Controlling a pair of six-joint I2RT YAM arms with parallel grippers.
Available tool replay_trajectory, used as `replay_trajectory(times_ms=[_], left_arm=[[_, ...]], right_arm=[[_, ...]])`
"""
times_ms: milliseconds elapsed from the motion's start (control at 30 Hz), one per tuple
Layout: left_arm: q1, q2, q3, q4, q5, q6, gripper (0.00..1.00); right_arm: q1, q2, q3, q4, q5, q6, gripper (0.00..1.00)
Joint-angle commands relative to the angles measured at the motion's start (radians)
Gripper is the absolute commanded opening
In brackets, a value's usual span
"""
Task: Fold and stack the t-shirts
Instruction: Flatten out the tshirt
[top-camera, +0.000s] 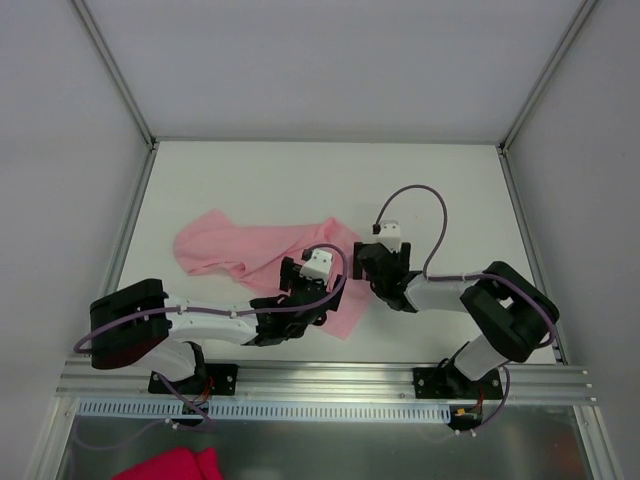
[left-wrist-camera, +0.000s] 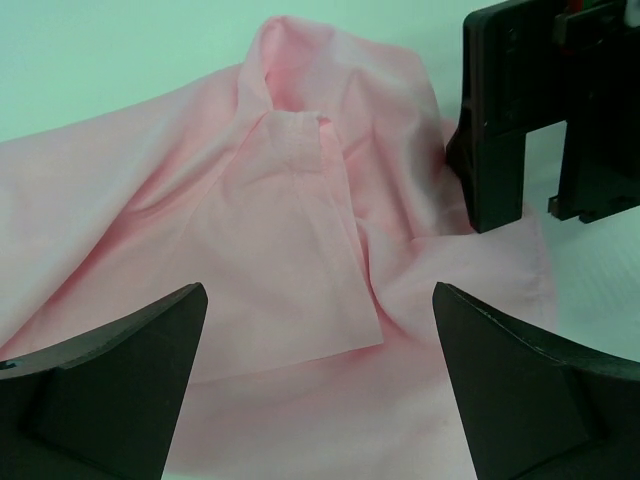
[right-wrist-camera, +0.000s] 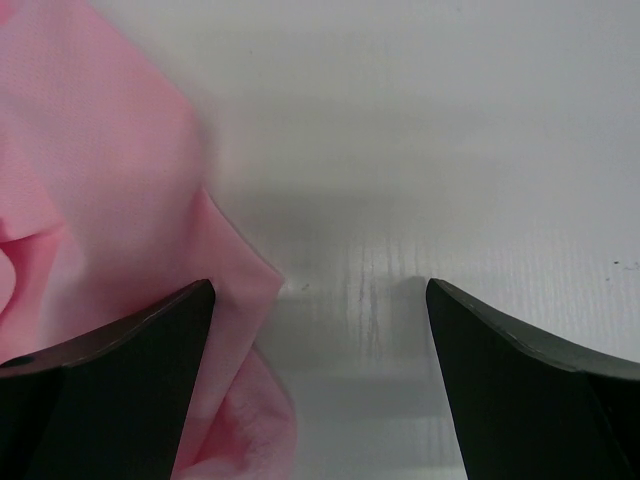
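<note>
Light: bright, even and diffuse, probably from overhead.
Top view: sharp throughout; white counter (top-camera: 440, 190) close to washed out; shadows faint and soft.
Left wrist view: cool greenish cast; left claw (left-wrist-camera: 320, 290) dark, featureless and soft-edged in the foreground; t-shirt (left-wrist-camera: 300, 250) folds in focus.
Right wrist view: right claw (right-wrist-camera: 320, 285) throws a broad grey shadow on the counter; pink fabric nearest the lens is blurred.

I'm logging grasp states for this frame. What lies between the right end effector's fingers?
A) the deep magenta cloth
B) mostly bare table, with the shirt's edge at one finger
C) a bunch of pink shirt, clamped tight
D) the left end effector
B: in the right wrist view the right end effector stands open over bare white table, and the pink t-shirt reaches only as far as one finger.
</note>
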Motion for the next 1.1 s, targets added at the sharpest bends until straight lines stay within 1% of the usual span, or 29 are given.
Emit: replay_trajectory(times_ms=[0, 100, 233, 300, 367, 400, 433, 467, 533, 567, 600, 700, 733, 800, 867, 1067], left_arm=[[-0.008, -0.009, 0.004, 0.053, -0.015, 0.030, 0.99], [-0.008, 0.051, 0.013, 0.059, -0.013, 0.021, 0.99], [-0.008, 0.117, 0.048, 0.022, -0.056, 0.004, 0.99], [-0.007, 0.141, 0.048, 0.030, -0.058, 0.001, 0.99], [-0.005, 0.152, 0.048, 0.039, -0.055, -0.007, 0.99], [-0.005, 0.163, 0.048, 0.042, -0.053, -0.007, 0.99], [-0.005, 0.166, 0.048, 0.048, -0.053, -0.007, 0.99], [-0.004, 0.172, 0.050, 0.048, -0.052, -0.004, 0.99], [-0.004, 0.183, 0.054, 0.056, -0.052, 0.001, 0.99], [-0.001, 0.188, 0.056, 0.061, -0.052, 0.003, 0.99], [0.001, 0.197, 0.059, 0.068, -0.049, 0.009, 0.99], [0.007, 0.218, 0.076, 0.071, -0.055, 0.016, 0.99], [0.007, 0.226, 0.080, 0.068, -0.058, 0.021, 0.99], [0.007, 0.238, 0.091, 0.061, -0.065, 0.026, 0.99], [0.007, 0.234, 0.091, 0.053, -0.082, 0.023, 0.99], [0.007, 0.206, 0.093, 0.004, -0.127, 0.003, 0.97]], right_arm=[[0.019, 0.042, 0.005, -0.063, 0.018, 0.011, 0.93], [0.022, 0.033, 0.001, -0.071, 0.028, 0.011, 0.93], [0.022, 0.007, -0.010, -0.089, 0.059, 0.012, 0.93], [0.022, -0.025, -0.030, -0.143, 0.148, 0.045, 0.94], [0.035, -0.134, -0.065, -0.160, 0.252, 0.070, 0.95], [0.041, -0.188, -0.121, -0.145, 0.268, 0.075, 0.96], [0.045, -0.311, -0.148, -0.126, 0.268, 0.054, 0.96], [0.045, -0.376, -0.166, -0.125, 0.266, 0.047, 0.97], [0.051, -0.514, -0.197, -0.178, 0.256, 0.041, 0.97], [0.067, -0.585, -0.211, -0.178, 0.225, 0.024, 0.97], [0.073, -0.710, -0.220, -0.193, 0.213, 0.014, 0.97], [0.102, -0.878, -0.232, -0.271, 0.214, -0.003, 0.97], [0.111, -0.903, -0.246, -0.275, 0.213, -0.002, 0.97], [0.114, -0.925, -0.260, -0.267, 0.190, 0.007, 0.97], [0.116, -0.902, -0.257, -0.261, 0.183, 0.006, 0.97], [0.136, -0.753, -0.242, -0.195, 0.139, 0.009, 0.96]])
